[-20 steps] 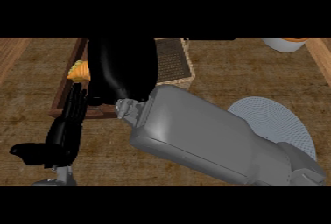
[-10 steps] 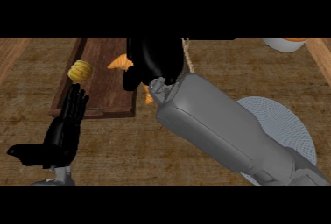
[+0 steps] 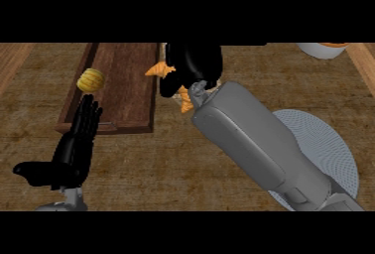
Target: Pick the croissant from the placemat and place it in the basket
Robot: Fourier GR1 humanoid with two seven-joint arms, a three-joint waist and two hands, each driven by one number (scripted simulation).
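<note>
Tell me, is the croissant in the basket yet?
Not yet. Pickup looks done: the black right hand is curled round the orange croissant, holding it beside the dark wooden tray. The basket is mostly hidden behind that hand, so lowering and letting go is left. The grey round placemat lies bare. The left hand rests open.

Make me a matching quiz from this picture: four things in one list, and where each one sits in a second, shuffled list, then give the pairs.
Things
1. croissant
2. left robot hand
3. round yellow item
4. grey placemat

Places
A. on the wooden tray at upper left
B. at the right, partly under the grey forearm
C. held in the right robot hand, top middle
D. lower left, open with fingers pointing up

Pairs: 1-C, 2-D, 3-A, 4-B
</note>
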